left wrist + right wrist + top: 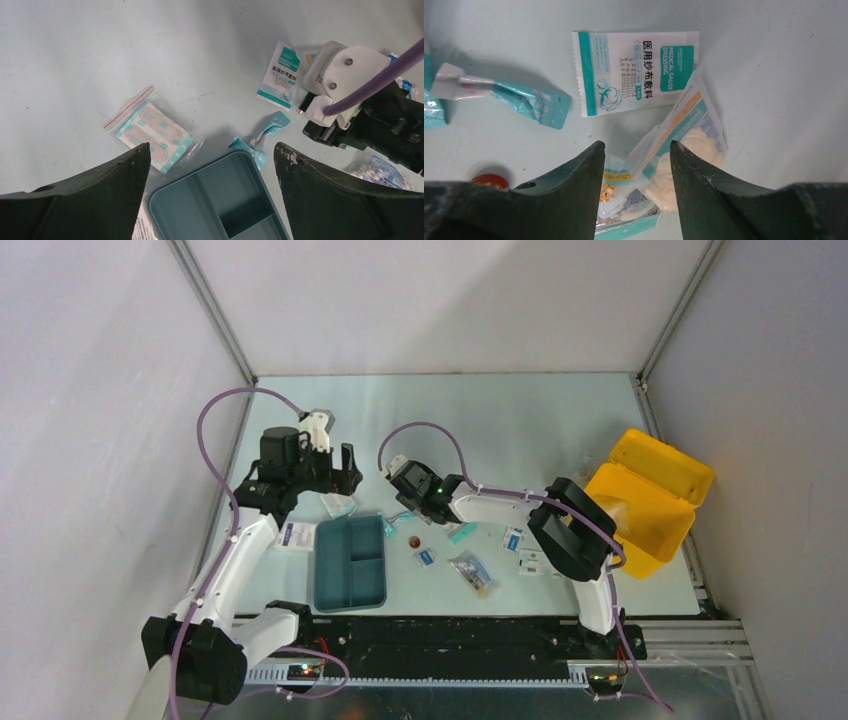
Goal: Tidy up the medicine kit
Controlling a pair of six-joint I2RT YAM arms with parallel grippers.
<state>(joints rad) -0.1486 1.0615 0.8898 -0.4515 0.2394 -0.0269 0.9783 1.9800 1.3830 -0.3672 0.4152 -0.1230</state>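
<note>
Two grippers hung over the pale table [520, 420]. We saw the medicine kit [652, 498], yellow and with its lid open, at the 3 o'clock edge of the table in the top view, well apart from both of them. The left gripper [212, 150] had its fingers spread wide and held nothing. Below it lay the teal divided tray [220, 200], and at 10 o'clock from the tray lay a zip bag of plasters [152, 131]. The right gripper [636, 145] had its fingers about half open. It stood over a pouch of cotton balls [686, 150], and we could not tell if the fingers touched it. A gauze dressing packet [636, 70] lay at 12 o'clock from these fingers, a twisted teal sachet [509, 97] at 10 o'clock.
</note>
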